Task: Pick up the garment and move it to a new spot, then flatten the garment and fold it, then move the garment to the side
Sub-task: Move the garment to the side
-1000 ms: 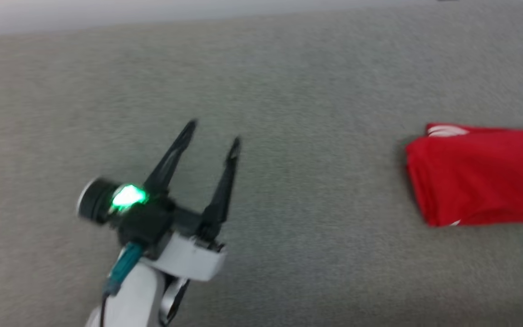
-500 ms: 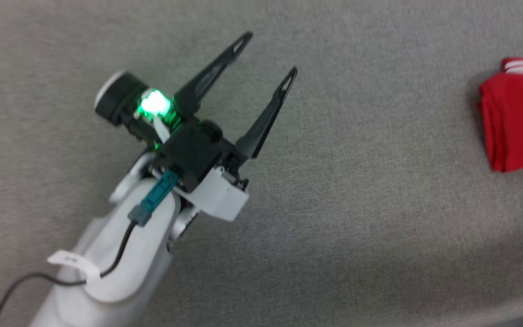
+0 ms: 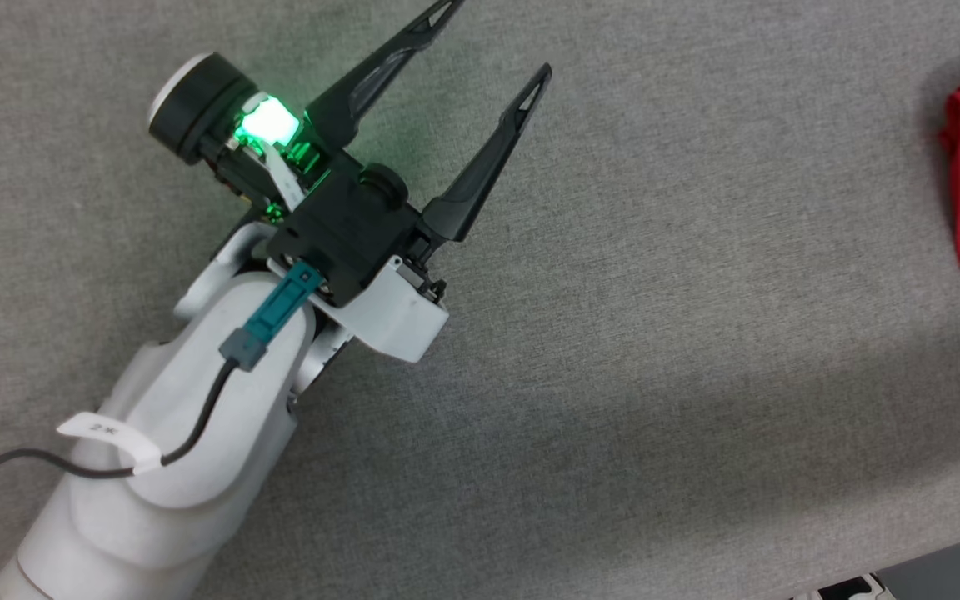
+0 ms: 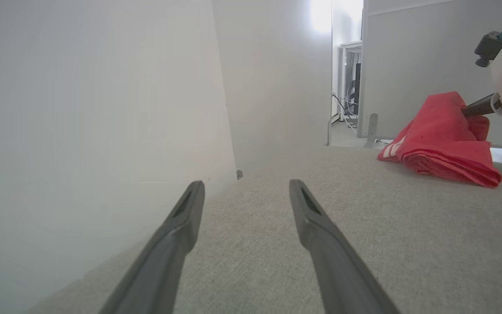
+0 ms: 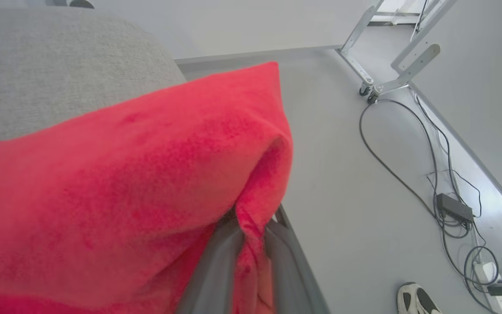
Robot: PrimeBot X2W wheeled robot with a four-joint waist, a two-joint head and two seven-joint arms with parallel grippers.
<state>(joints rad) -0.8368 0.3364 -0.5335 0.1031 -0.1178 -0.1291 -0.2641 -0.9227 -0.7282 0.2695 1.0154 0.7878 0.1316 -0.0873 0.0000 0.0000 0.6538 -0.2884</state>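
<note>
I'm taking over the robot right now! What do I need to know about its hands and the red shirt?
Left gripper: open and empty, above the grey surface.
Right gripper: shut on the garment, pinching a fold and holding that side up.
Garment: folded into a bundle at the right side of the grey surface, its lower part resting there.
Done: the folding looks finished.
Left: finish moving it to the side, set it down and let go.
</note>
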